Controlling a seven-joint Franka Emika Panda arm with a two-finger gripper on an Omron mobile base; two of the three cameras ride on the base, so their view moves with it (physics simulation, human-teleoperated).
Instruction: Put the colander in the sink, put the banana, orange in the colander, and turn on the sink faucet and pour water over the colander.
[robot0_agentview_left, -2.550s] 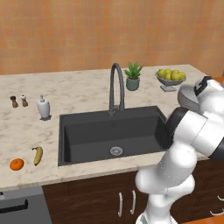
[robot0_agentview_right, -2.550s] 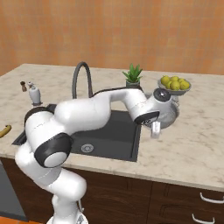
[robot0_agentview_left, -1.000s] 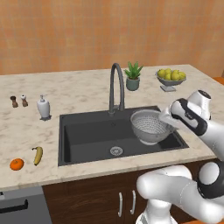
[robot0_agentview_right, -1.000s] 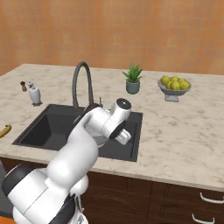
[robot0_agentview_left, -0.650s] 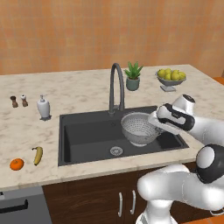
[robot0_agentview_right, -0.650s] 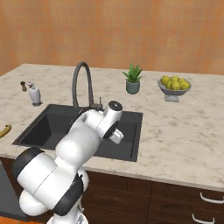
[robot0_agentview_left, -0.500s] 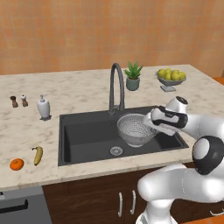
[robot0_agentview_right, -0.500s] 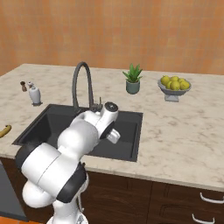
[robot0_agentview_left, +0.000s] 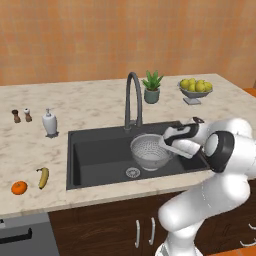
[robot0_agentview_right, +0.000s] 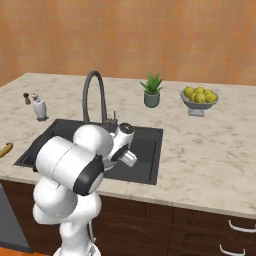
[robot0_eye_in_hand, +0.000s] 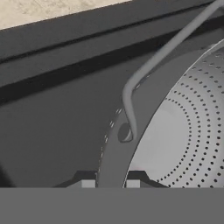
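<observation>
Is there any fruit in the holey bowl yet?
Empty. The colander shows bare perforated metal; the banana and orange lie on the counter.

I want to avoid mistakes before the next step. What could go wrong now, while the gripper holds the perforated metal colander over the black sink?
1. The gripper pinches only the rim of the silvery perforated colander, so the colander may tilt or slip before it rests on the black sink floor.
2. The colander hangs close under the dark gooseneck faucet; a lift or swing could knock it.
3. If released off-centre, it may land tipped against the basin wall.
</observation>
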